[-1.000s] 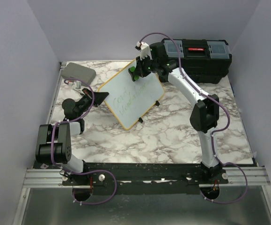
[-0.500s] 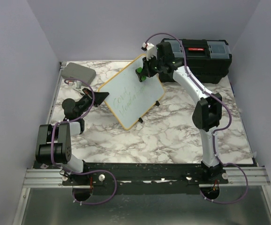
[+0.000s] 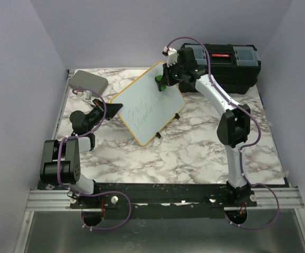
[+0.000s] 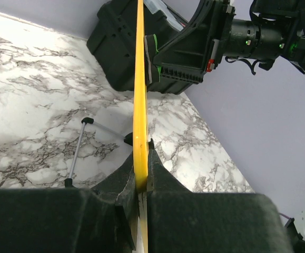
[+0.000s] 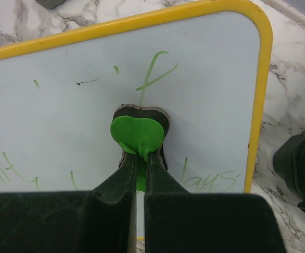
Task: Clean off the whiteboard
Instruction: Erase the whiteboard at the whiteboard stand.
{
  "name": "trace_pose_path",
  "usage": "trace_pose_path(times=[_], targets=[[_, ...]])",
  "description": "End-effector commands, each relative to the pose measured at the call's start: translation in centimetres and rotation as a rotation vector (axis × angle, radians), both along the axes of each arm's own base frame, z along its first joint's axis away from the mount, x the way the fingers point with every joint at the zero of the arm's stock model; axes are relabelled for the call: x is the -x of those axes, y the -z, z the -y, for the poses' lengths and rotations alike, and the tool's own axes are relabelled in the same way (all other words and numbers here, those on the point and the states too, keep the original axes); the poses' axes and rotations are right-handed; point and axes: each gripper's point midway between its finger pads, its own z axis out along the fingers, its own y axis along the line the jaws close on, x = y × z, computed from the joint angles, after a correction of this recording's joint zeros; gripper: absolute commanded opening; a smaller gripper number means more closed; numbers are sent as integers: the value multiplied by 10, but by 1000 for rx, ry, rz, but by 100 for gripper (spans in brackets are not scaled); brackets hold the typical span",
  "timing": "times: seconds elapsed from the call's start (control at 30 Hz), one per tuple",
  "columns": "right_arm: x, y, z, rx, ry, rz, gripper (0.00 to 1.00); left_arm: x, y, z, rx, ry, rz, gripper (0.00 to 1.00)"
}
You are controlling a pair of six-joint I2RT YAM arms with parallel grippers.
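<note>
Clamping the near-left edge of the whiteboard (image 3: 151,101) in the left gripper (image 4: 141,158), jaws narrow on the yellow frame (image 4: 139,79), and holding the board tilted over the marble table (image 3: 194,153). Shows green writing (image 3: 141,115) across the middle and lower board, unwiped. Farther up, pinches a green eraser (image 5: 138,134) in the right gripper (image 5: 140,161), jaws tight on it, pad flat against the board face. Has slid that eraser rightward along the top over the last second, toward the corner nearest the black toolbox (image 3: 226,63). Suggests a pass along the top under way, with most strokes left to cover.

Black toolbox (image 3: 223,66) back right, grey case (image 3: 88,81) back left.
</note>
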Motion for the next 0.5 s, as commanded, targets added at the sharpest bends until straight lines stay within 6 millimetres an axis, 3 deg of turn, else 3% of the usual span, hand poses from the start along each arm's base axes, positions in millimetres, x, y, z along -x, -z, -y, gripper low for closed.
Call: trace_pose_path(times=[0.0, 0.07, 0.23, 0.33, 0.47], targets=[[-11, 20, 20, 46, 83, -17, 1, 12, -1, 14, -50, 89, 39, 0], [-6, 19, 15, 33, 41, -20, 1, 12, -1, 13, -52, 88, 40, 0], [31, 16, -17, -63, -213, -75, 1, 11, 0, 14, -52, 91, 37, 0], [33, 15, -21, -74, -225, -75, 1, 12, 0, 14, -52, 90, 38, 0], [21, 5, -19, -80, -167, -38, 1, 12, 0, 15, -52, 95, 37, 0]])
